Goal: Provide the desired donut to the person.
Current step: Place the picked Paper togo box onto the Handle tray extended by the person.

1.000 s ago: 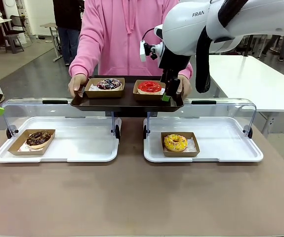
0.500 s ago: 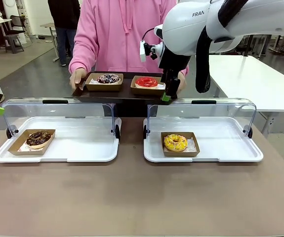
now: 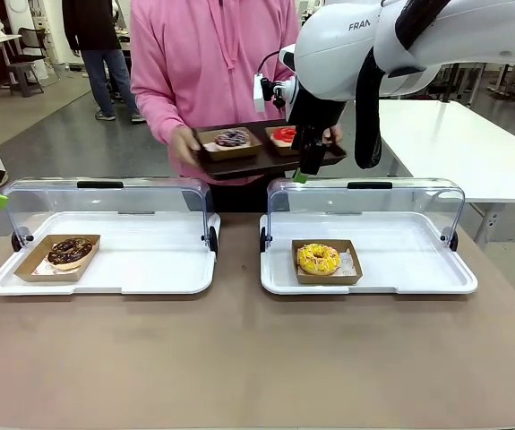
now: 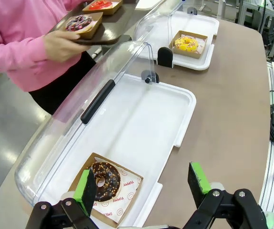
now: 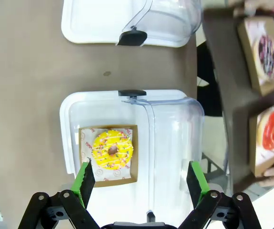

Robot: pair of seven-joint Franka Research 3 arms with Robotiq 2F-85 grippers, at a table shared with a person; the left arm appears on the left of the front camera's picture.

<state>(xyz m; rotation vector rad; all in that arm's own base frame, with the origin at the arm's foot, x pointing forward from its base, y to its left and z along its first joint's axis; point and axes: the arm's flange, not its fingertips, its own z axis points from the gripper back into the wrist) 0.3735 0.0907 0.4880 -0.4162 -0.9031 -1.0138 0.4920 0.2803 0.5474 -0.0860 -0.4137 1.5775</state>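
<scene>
While the dark tray (image 3: 270,161) is held by the person (image 3: 212,63) at the far side of the table, two boxed donuts are seen on it: a red-glazed donut (image 3: 285,135) and a dark sprinkled donut (image 3: 232,138). The right gripper (image 5: 139,179) is raised above the right display tray (image 3: 418,269), its jaws spread wide and nothing between them; beneath it the yellow sprinkled donut (image 5: 112,150) lies in its cardboard box. The left gripper (image 4: 144,183) is likewise wide open and empty, held over the near corner of the left display tray (image 4: 141,119), where the chocolate donut (image 4: 103,180) sits boxed. Delivery appears largely done. If withdrawal is judged to be the step in hand, the right arm should be lifted clear of the raised clear lid (image 3: 364,202), and the held tray should not be brushed.
</scene>
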